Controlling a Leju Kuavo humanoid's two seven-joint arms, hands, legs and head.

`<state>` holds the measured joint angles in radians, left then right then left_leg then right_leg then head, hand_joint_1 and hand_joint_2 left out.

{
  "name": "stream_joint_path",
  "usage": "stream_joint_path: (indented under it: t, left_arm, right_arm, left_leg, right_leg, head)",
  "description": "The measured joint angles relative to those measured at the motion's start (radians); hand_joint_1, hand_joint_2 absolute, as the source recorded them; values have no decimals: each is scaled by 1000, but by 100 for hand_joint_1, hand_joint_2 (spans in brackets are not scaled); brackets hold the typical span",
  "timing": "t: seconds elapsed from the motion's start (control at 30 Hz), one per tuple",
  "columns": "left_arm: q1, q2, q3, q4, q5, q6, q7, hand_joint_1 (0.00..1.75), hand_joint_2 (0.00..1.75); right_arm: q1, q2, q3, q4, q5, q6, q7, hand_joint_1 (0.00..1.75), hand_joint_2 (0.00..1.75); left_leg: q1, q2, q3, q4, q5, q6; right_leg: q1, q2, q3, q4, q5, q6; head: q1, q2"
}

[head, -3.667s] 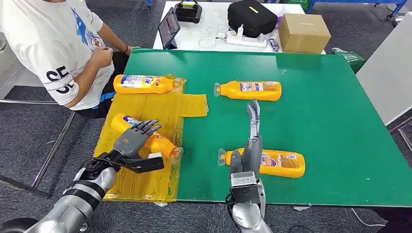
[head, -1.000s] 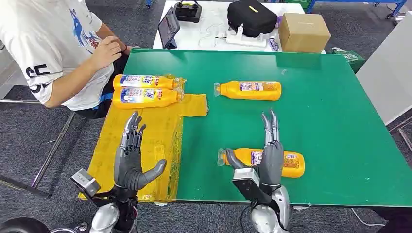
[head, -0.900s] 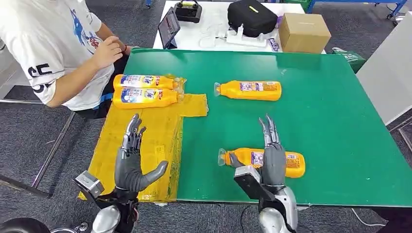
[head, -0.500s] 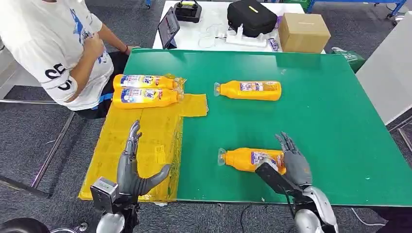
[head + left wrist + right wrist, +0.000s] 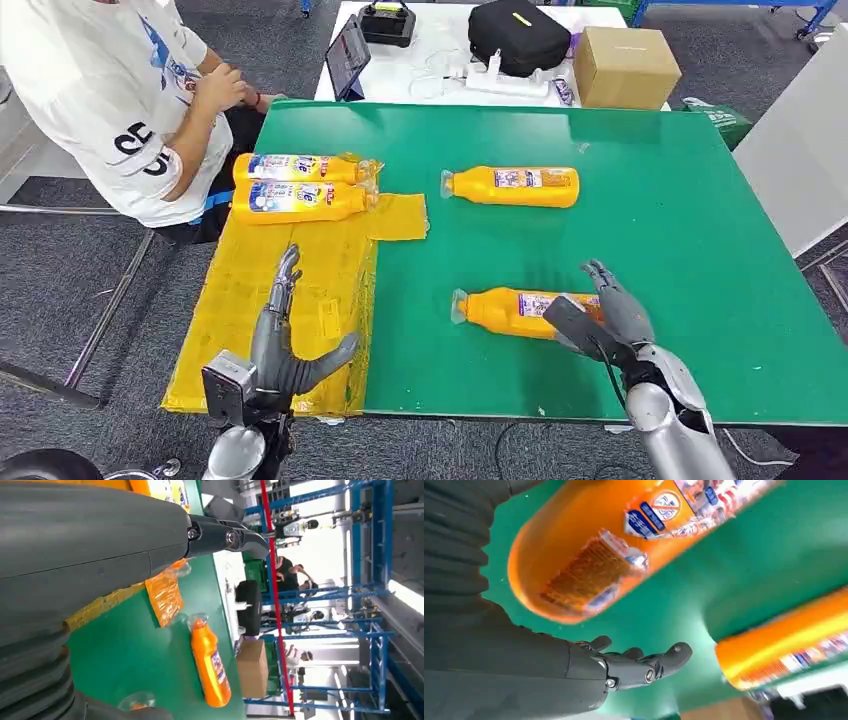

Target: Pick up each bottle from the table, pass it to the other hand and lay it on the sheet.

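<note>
Person: I saw a person [image 5: 110, 90] in a white printed shirt seated at the far left of the table, hands raised near the chest.
Sheet: the yellow sheet [image 5: 250, 300] lay over the left edge of the green table [image 5: 700, 200].
Laid bottles: I counted two orange bottles [image 5: 298, 185] lying side by side, touching, at the sheet's far end, caps toward the table's middle.
Left hand: my left hand [image 5: 280, 350] stood upright over the near end of the sheet, fingers straight and apart, thumb out, holding nothing.
Far bottle: one orange bottle [image 5: 512, 186] lay on bare green, well beyond the near one.
Near bottle: the near bottle [image 5: 505, 310] lay on its side, cap pointing toward the sheet.
Right hand: my right hand [image 5: 605, 315] cupped the near bottle's base end; the fingers [image 5: 644, 665] were open and had not clamped on it.
Behind: white table [image 5: 440, 60] with black bag [image 5: 518, 35] and cardboard box [image 5: 625, 65].
</note>
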<state>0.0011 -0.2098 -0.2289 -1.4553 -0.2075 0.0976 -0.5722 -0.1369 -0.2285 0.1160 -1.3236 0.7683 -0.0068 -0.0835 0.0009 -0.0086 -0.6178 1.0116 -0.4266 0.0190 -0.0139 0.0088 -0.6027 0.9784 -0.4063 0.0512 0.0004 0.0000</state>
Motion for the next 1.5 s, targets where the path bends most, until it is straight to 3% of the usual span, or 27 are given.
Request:
stream_joint_path:
  t: [0.3,0.53,0.8,0.83,0.87,0.97,1.0,1.5]
  left_arm:
    - [-72,-5,-2,103,8,32,28,0,175]
    - [-97,-6,-2,145,18,34,33,0,175]
    - [-135,-8,-1,209,76,21,45,0,175]
    - [-141,-8,-1,221,83,18,47,0,175]
    - [-147,-8,-1,232,86,15,49,0,175]
    - [-156,-9,0,258,102,13,55,0,175]
    - [-160,-9,0,267,106,13,58,0,175]
    - [-190,-14,0,341,133,21,68,0,175]
  right_arm:
    - [-210,1,72,311,-51,83,-35,0,175]
    - [-279,2,105,410,-63,100,-49,0,175]
    - [-380,-22,182,518,-159,218,-72,0,175]
    - [-399,-27,199,537,-169,244,-65,21,175]
    - [-416,-31,215,553,-174,268,-59,112,175]
    - [-460,-51,260,588,-192,325,-41,112,175]
    - [-473,-56,277,598,-201,343,-32,171,175]
    - [-538,-137,444,635,-292,405,-7,175,175]
  left_leg:
    - [0,3,7,0,0,0]
    - [0,4,13,0,-1,0]
    - [0,7,16,0,0,-1]
    - [0,7,16,0,1,0]
    - [0,7,16,0,2,0]
    - [0,5,14,0,3,0]
    - [0,5,14,0,3,0]
    - [0,2,11,0,2,1]
  right_leg:
    - [0,1,5,0,0,0]
    - [0,3,11,-1,0,0]
    - [0,7,11,-1,4,-1]
    - [0,7,11,-1,4,-1]
    - [0,7,11,-1,4,-1]
    - [0,5,12,-1,4,-1]
    - [0,5,12,-1,4,-1]
    - [0,3,10,-1,4,0]
  head:
    - [0,0]
    - [0,0]
    - [0,0]
    - [0,0]
    - [0,0]
    - [0,0]
    - [0,0]
    - [-1,0]
